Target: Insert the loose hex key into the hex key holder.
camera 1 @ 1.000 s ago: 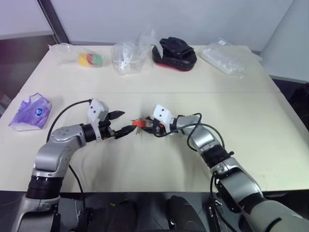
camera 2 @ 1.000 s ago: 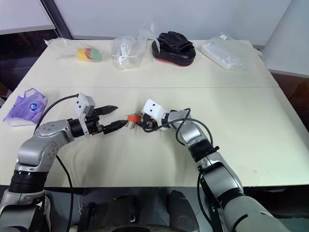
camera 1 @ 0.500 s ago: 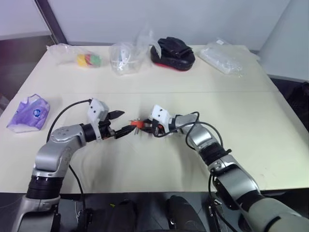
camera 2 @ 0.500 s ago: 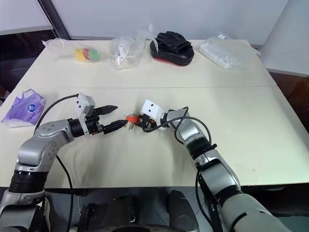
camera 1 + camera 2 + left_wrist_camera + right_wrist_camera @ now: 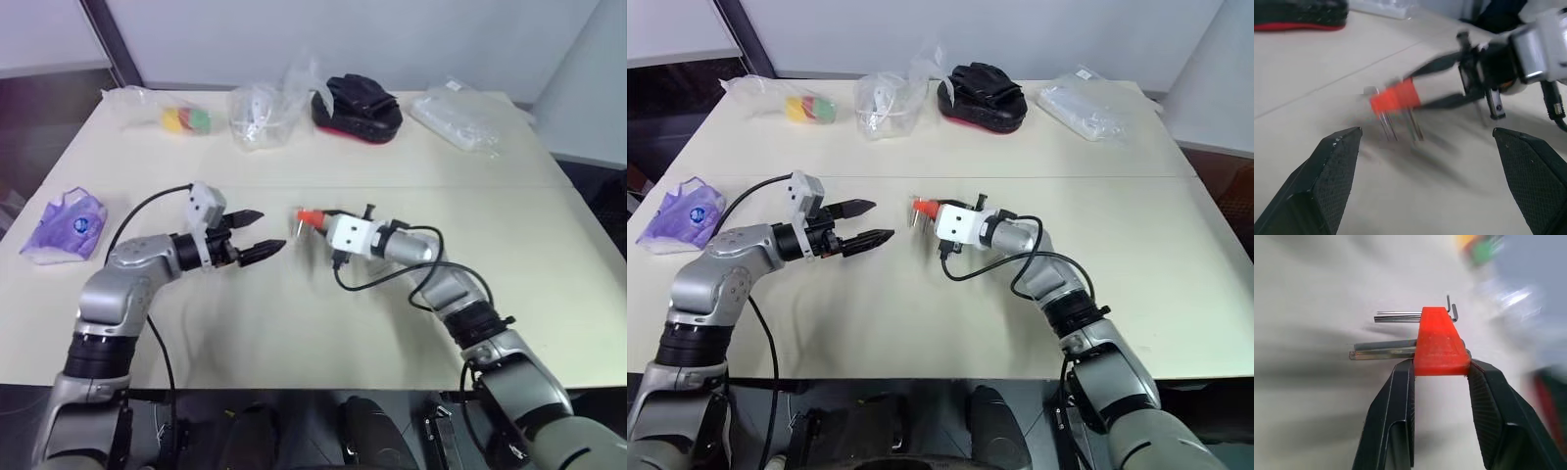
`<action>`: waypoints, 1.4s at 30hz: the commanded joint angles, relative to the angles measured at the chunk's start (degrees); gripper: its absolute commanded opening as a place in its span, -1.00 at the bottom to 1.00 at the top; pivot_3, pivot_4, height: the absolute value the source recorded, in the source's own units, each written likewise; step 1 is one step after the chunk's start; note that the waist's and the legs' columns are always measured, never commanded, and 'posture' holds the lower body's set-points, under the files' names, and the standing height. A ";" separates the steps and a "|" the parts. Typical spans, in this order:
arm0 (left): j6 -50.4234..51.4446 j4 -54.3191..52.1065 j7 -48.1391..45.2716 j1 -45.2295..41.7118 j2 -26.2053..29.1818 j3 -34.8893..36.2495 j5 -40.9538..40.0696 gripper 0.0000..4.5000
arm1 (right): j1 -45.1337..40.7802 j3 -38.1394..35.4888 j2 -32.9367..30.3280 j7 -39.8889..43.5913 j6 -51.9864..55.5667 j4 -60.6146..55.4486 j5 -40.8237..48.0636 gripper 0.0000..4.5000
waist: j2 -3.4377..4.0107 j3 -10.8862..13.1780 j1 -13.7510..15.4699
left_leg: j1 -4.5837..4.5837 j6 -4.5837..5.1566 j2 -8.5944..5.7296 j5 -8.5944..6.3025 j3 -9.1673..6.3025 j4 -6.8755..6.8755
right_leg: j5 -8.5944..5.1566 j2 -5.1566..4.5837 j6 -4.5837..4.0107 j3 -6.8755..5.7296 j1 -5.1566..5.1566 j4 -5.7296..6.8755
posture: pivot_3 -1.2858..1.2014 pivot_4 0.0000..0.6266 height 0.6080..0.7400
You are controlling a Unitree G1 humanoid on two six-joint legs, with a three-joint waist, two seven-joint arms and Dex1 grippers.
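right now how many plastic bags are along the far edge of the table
3: one with yellow, red and green things at far left, a crumpled clear bag beside it, a flat clear bag at far right. The black object between may hide more.

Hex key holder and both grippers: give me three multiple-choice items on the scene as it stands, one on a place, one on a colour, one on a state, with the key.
1. Where is the hex key holder?
A. Lying on the table beside the purple bag
B. Clamped between the right gripper's fingers
C. Between the left gripper's fingers

2. What colour is the holder's block?
A. Orange-red
B. Blue
C. Green

3. How does the left gripper stand?
A. Shut on a metal key
B. Shut and empty
C. Open and empty

Key: 1 B, the right wrist view shows the right gripper with one black finger on each side of the block. 2 A, the block shows orange-red in the head and wrist views, with grey metal keys sticking out. 3 C, its two fingers are spread with nothing between them, pointing toward the holder.
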 commanded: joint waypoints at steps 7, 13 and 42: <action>-1.37 6.31 -8.94 -10.16 -1.32 -2.62 -0.62 1.00 | -1.10 -3.36 -10.54 -9.29 -13.03 -12.89 -10.43 -0.58 | -0.01 0.01 -0.04 | -0.02 0.00 0.00 0.00 0.11 0.00 | 0.00 0.05 0.00 0.02 -0.02 0.00 | 0.03 -0.52 1.00; -0.16 7.81 -12.31 -14.64 -2.93 -2.65 -2.13 1.00 | 0.54 -4.78 -14.26 -7.85 -20.42 -15.68 -6.54 -0.58 | -0.02 0.02 0.04 | -0.03 0.00 0.00 0.00 0.12 0.01 | 0.00 0.08 -0.01 0.03 0.00 -0.01 | 0.03 -0.52 1.00; 4.25 6.68 -10.64 -17.19 -7.79 -0.23 -7.86 1.00 | 1.18 -8.78 -16.44 -3.11 -27.27 -17.53 -0.84 -0.58 | -0.03 0.02 0.08 | 0.00 -0.01 0.02 0.01 0.09 0.07 | 0.00 0.09 -0.01 0.05 0.05 0.02 | 0.03 -0.52 1.00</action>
